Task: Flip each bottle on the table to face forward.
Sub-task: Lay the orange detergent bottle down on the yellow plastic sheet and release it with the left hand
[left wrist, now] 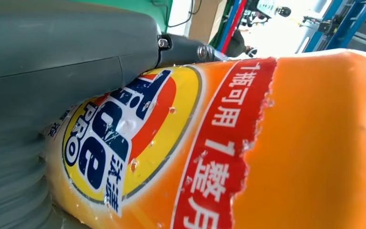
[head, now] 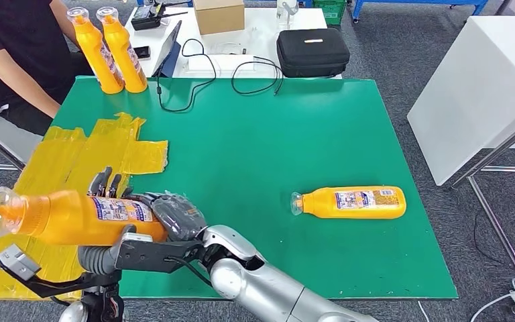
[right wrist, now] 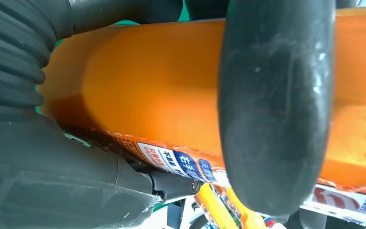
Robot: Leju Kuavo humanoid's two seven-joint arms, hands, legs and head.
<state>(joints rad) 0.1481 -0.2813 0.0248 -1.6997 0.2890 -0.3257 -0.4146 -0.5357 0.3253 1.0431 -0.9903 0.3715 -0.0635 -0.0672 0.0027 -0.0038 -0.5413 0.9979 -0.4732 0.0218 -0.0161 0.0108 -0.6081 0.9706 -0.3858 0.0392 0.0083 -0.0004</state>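
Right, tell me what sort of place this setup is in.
Most likely a robotics lab or test workspace, not a home. A green mat covers the work table, a back desk holds loose cables, a black case and a cardboard box, and the floor is grey office carpet.

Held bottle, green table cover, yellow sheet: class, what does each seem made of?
Held bottle: likely glossy orange plastic, with a clear cap and a printed label whose edge looks torn. Green table cover: smooth matte mat, perhaps rubber or vinyl; no weave shows. Yellow sheet: thin shiny film or tape, wrinkled and overlapping in strips.
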